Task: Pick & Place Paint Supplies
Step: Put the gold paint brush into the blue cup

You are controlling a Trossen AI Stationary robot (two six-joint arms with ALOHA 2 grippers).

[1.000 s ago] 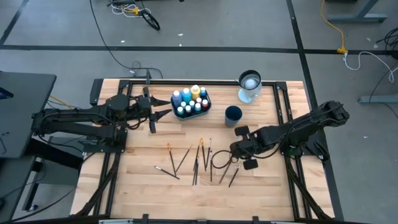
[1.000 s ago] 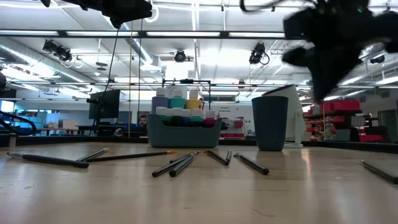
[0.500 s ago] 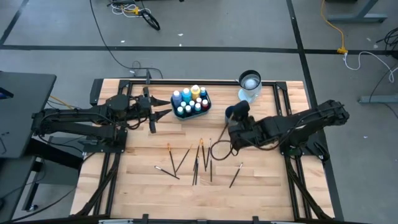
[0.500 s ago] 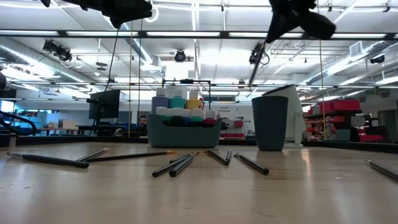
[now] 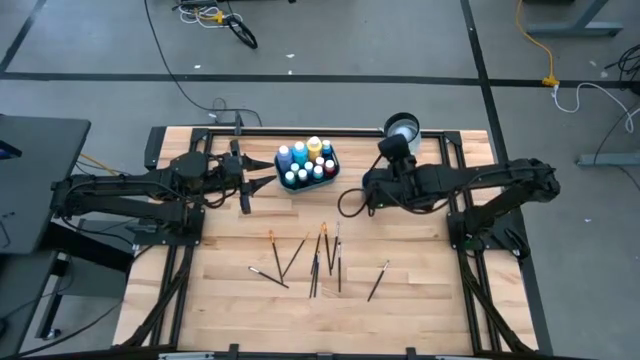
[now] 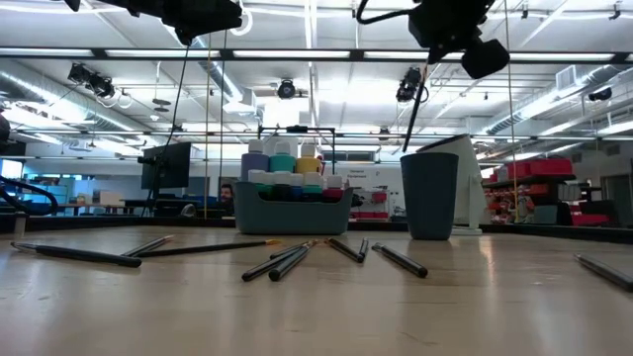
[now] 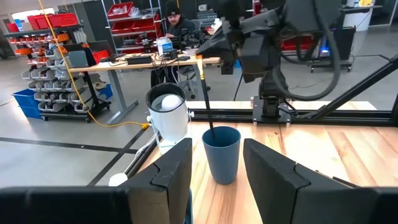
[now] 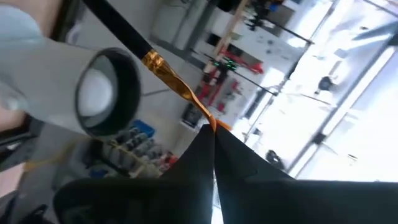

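Right gripper, fingers clamped on a brush, dips it into the cup; left gripper waits, fingers parted.

Right claw pinches a brush; its handle enters the blue cup.

We see the paint bottles upright in the teal tray. In front of the tray several dark-handled brushes lie scattered flat. One brush hangs upright, its lower end in the dark blue cup beside the tray.
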